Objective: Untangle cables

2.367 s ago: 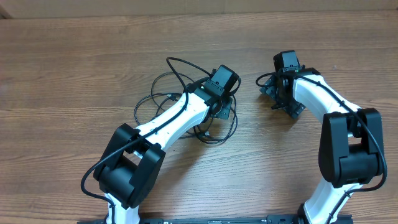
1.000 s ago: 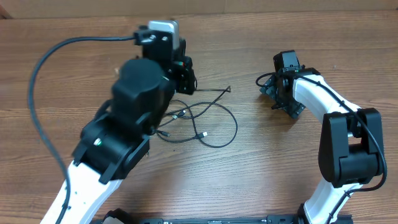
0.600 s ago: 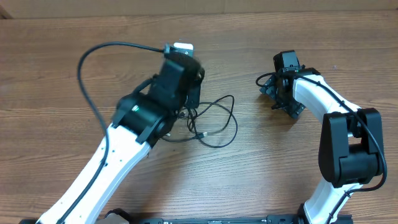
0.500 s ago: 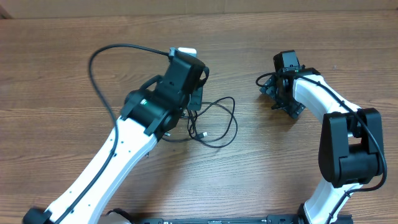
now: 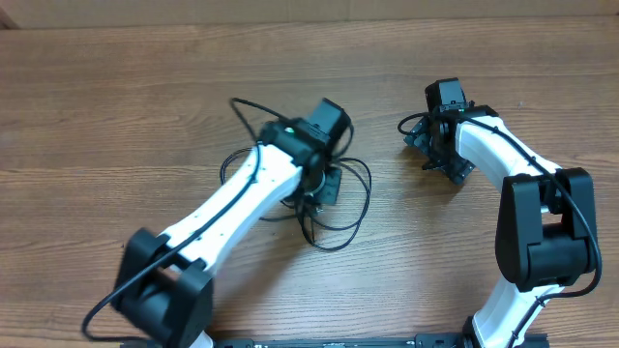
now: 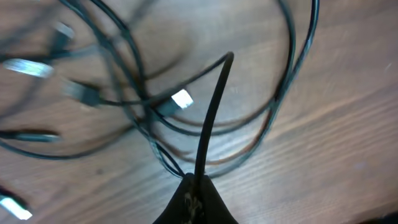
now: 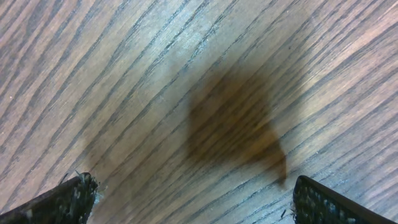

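Left claw (image 6: 196, 190) is closing tight, pinching one cord of the cables (image 6: 214, 118). The tangle is lying mid-table (image 5: 116, 116) beneath it. Right claw (image 7: 199, 198) is resting wide open, well apart from the tangle.

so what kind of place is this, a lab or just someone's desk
Probably a robotics lab bench, though only the tabletop shows: a wood-grain table, a white-and-black left arm and right arm based at its near edge, and a tangle of thin black cables on it.
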Robot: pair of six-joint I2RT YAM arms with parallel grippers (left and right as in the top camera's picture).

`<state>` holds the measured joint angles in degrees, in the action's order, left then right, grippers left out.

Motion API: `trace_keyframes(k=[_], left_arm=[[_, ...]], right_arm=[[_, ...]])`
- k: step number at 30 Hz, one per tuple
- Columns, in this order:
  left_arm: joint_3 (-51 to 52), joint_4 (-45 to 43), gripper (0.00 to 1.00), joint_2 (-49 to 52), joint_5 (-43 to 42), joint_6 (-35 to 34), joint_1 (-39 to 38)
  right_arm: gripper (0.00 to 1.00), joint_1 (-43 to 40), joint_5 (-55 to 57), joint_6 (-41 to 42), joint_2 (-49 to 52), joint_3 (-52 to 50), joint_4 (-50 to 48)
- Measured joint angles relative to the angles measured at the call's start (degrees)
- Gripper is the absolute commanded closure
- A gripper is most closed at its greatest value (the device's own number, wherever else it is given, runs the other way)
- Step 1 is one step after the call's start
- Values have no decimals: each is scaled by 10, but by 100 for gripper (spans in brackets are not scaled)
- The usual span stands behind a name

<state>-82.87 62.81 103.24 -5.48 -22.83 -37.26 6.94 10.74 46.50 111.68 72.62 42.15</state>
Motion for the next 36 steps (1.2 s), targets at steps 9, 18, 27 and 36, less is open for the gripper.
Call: trace_keyframes(k=[9, 18, 27, 36], left_arm=[[0, 15, 96, 98, -12, -31, -71], [0, 46, 96, 107, -14, -76, -89], [-34, 60, 53, 100, -11, -94, -30], [-45, 24, 65, 96, 28, -99, 37]], right_arm=[[0, 0, 0, 0, 0, 0, 0], [0, 0, 0, 0, 0, 0, 0], [0, 0, 0, 0, 0, 0, 0], [0, 0, 0, 0, 0, 0, 0]])
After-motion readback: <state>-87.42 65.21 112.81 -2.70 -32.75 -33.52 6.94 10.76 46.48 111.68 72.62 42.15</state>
